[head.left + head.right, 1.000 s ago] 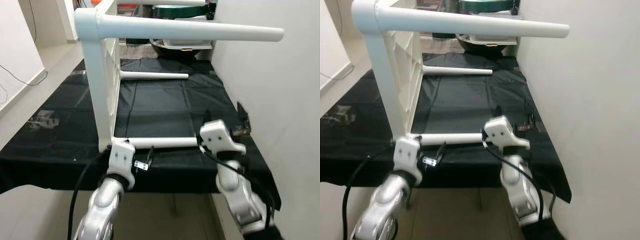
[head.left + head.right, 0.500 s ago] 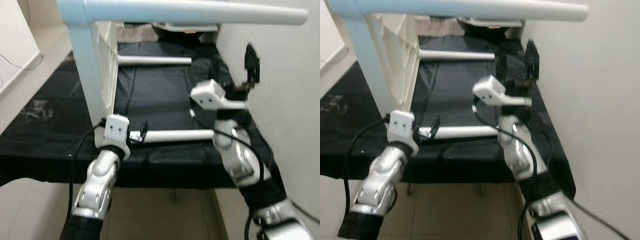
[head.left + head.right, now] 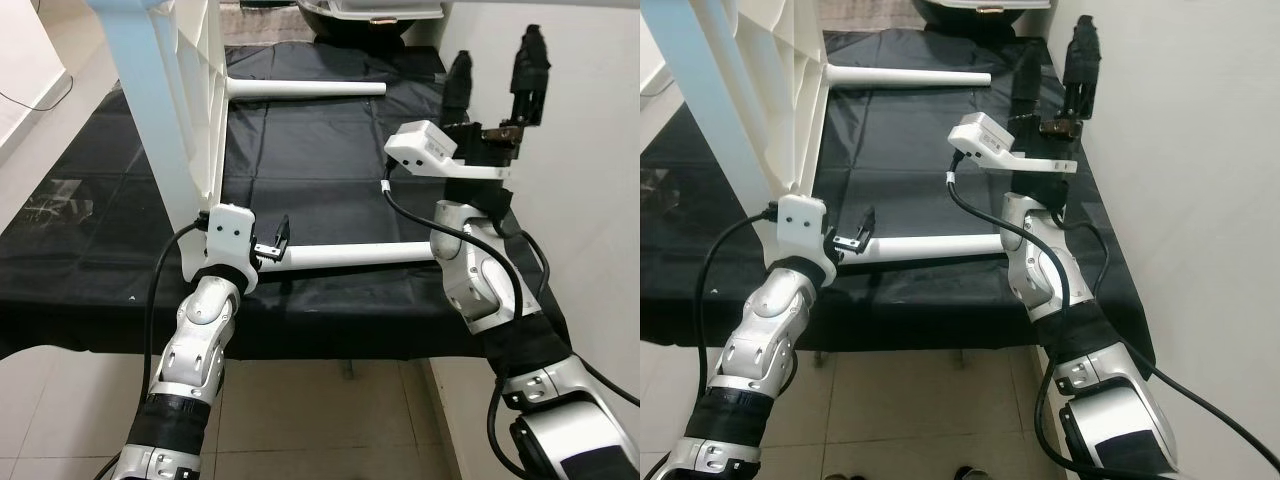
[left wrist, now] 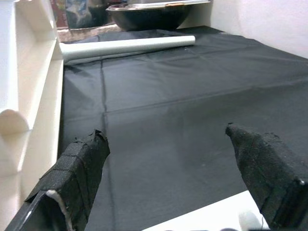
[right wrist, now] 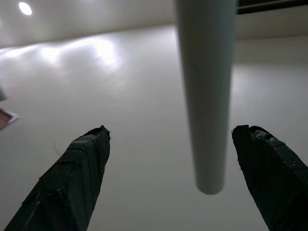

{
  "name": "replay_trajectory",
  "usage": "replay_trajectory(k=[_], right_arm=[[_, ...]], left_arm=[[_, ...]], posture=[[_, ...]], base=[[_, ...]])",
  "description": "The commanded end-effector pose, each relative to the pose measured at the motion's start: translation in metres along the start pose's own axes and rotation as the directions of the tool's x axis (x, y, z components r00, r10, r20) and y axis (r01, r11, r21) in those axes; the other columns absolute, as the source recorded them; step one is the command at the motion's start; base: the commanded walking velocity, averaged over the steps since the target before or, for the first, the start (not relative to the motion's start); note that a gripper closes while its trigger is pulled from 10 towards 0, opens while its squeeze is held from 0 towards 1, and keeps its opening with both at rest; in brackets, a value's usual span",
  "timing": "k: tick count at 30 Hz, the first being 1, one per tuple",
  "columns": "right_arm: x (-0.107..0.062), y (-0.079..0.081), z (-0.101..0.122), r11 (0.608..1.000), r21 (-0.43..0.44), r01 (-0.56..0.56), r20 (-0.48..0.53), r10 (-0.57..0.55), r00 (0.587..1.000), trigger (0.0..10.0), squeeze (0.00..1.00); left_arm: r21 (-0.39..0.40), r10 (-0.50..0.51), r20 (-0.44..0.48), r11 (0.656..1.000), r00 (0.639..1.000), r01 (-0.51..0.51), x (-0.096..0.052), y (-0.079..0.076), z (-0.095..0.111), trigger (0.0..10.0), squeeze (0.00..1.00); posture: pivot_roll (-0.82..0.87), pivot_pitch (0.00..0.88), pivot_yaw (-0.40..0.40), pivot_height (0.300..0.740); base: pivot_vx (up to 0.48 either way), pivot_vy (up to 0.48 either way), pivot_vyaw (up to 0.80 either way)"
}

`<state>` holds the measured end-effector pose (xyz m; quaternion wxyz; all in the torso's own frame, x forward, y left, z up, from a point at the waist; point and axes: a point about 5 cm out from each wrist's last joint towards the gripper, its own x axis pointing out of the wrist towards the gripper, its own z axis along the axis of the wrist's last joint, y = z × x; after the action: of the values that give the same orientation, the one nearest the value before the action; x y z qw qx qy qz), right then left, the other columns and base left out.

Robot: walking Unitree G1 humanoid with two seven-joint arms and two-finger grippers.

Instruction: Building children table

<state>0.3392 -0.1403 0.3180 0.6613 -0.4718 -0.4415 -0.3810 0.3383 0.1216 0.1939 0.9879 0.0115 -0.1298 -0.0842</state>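
Note:
A white children's table lies on its side on a black cloth (image 3: 320, 180). Its top panel (image 3: 185, 90) stands upright at the left. One white leg (image 3: 350, 255) runs level along the near edge and another leg (image 3: 305, 88) lies farther back. My left gripper (image 3: 275, 240) is open at the near leg's base, and that leg (image 4: 216, 222) shows low between its fingers (image 4: 77, 168). My right gripper (image 3: 493, 68) is raised beside the wall, open, pointing up. A third leg (image 5: 204, 96) hangs above the gap between its fingers (image 5: 72, 178).
A white wall (image 3: 590, 150) runs close along the right of the cloth. A dark bowl (image 3: 350, 10) stands at the back edge. Tiled floor (image 3: 60, 400) lies below the cloth's near edge (image 3: 330, 340) and to the left.
The camera has tilted down. My right gripper has risen from the near leg's free end to point upward by the wall. The left gripper has stayed at that leg's base.

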Motion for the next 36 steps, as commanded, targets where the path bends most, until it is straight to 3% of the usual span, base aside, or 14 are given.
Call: replay_trajectory(k=[1, 4, 15, 36], right_arm=[[0.002, -0.002, 0.002, 0.999, -0.013, 0.040, -0.001, -0.040, 0.999, 10.0, 0.00], [0.003, -0.002, 0.002, 0.999, -0.011, 0.052, -0.003, -0.052, 0.999, 10.0, 0.00], [0.035, -0.001, 0.015, 0.986, -0.009, 0.168, 0.060, -0.167, 0.984, 10.0, 0.00], [0.065, 0.007, 0.031, 0.979, 0.023, 0.202, 0.100, -0.204, 0.974, 10.0, 0.00]], left_arm=[[-0.009, 0.003, -0.012, 1.000, 1.000, -0.003, -0.003, 0.000, -0.006, 10.0, 0.00], [-0.008, 0.002, -0.013, 1.000, 1.000, -0.002, -0.004, 0.000, -0.007, 10.0, 0.00], [0.000, 0.005, -0.011, 1.000, 1.000, -0.005, -0.002, 0.002, -0.011, 10.0, 0.00], [0.014, 0.028, 0.016, 1.000, 0.999, -0.028, 0.002, 0.011, -0.006, 10.0, 0.00]], posture=[[0.10, 0.256, -0.031, 0.740], [0.10, 0.256, -0.031, 0.740], [0.09, 0.223, -0.034, 0.740], [0.09, 0.225, -0.042, 0.740]], base=[[0.000, 0.000, 0.00], [0.000, 0.000, 0.00], [0.000, 0.000, 0.00], [0.000, 0.000, 0.00]])
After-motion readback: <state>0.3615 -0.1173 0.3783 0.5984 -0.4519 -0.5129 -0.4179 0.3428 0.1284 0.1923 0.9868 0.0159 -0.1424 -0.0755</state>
